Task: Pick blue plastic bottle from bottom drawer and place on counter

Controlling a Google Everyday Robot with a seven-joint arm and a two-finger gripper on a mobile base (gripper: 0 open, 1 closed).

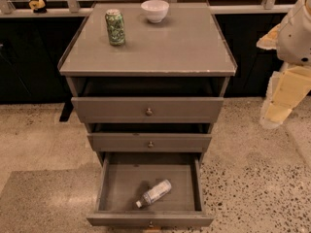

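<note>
So the bottom drawer (121,184) is pulled way out while the two shallower drawers (148,109) above it sit much further in. I'd guess that's the whole point, since it leaves the inside open from above for a straight-down reach. The little plastic bottle (154,193) lies on its side on the drawer floor toward the front, tilted diagonally with its white cap pointing at the front-left corner, and it's not touching any wall. Lying flat like that it'll probably want to roll if it gets nudged, so a grab across the body seems smarter than going for the cap. The gripper (274,111) hangs off to the right of the cabinet higher than the counter, well apart from the bottle. It's fully open, and it clearly hasn't got the bottle. Up on the counter (165,47) a green can (115,27) is parked about halfway back on the left and a white bowl (155,10) near the back edge, which leaves the front half free as a landing spot. The pick hasn't started yet, I'd say.
</note>
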